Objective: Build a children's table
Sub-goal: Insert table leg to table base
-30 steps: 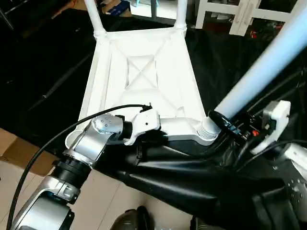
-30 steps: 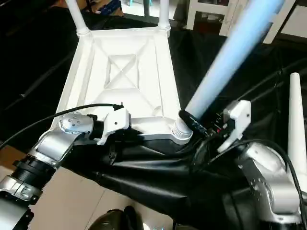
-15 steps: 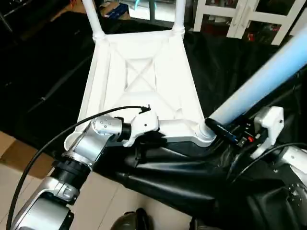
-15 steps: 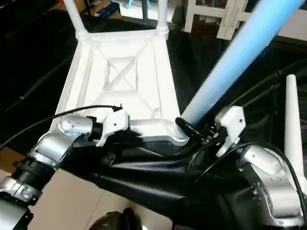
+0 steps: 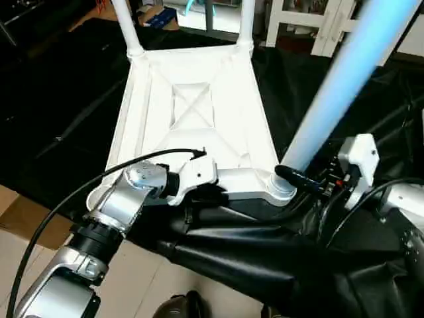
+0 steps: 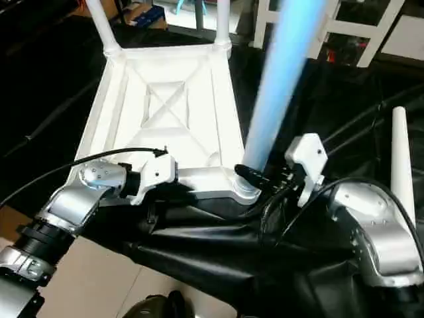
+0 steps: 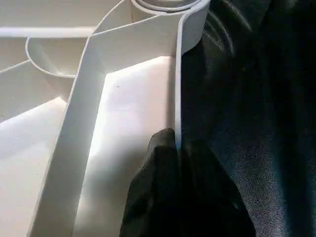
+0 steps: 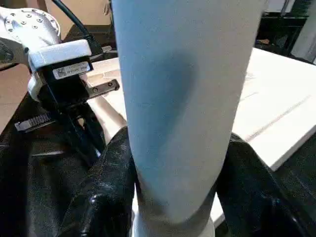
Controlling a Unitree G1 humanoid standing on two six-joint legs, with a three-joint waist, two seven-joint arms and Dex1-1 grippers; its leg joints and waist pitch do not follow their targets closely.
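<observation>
White plastic tells you the step: your right claw (image 6: 260,177) is clamped on the third leg (image 6: 281,79), whose foot sits at the near corner socket (image 6: 244,190) just below that claw. Your left claw (image 7: 178,163) is pinched shut on the tabletop (image 5: 199,112) rim. Next, probably stand the leg plumb and press down. Ribbed underside up, two legs fitted beyond both claws.
</observation>
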